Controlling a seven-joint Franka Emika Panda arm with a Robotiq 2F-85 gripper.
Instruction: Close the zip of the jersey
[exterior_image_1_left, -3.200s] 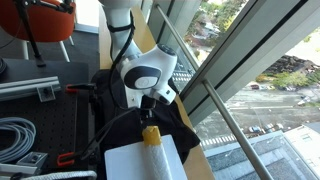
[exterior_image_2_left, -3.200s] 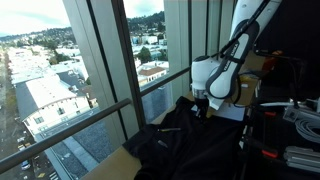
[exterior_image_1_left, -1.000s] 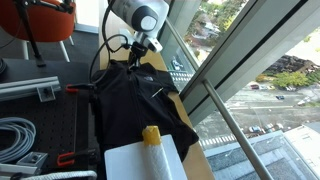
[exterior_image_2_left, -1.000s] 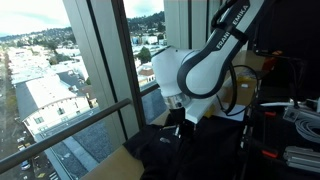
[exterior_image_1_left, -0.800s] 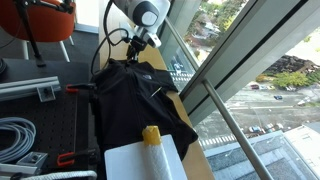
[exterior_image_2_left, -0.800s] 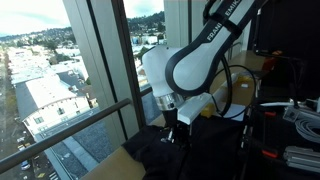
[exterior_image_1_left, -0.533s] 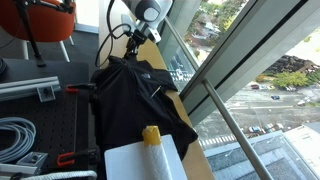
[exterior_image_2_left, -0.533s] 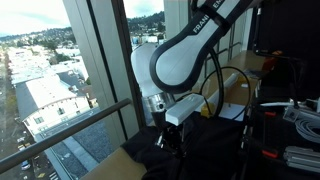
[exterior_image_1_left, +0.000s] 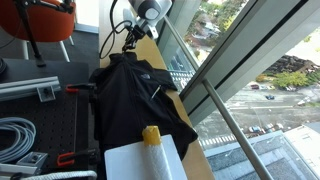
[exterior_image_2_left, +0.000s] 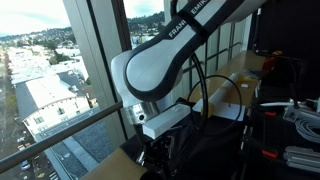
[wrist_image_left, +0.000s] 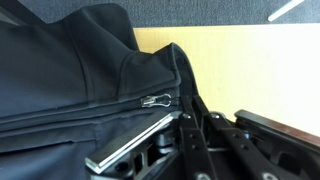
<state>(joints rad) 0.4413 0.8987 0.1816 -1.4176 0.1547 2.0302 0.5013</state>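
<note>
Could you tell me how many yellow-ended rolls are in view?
1. The yellow-ended roll stands at the bottom of an exterior view, at the near edge of the jersey. Others may be hidden.

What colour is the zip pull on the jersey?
Pale silvery metal: the zip pull stands out against the black jersey. Clearest in the wrist view.

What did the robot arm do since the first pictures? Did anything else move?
The gripper travelled along the jersey, from the end by the yellow-ended roll to the far end. The zip pull sits at that far end, just ahead of the gripper; the fingers pinch the cloth beside it. The roll stayed where it was, but the held part of the jersey moved with the gripper.
</note>
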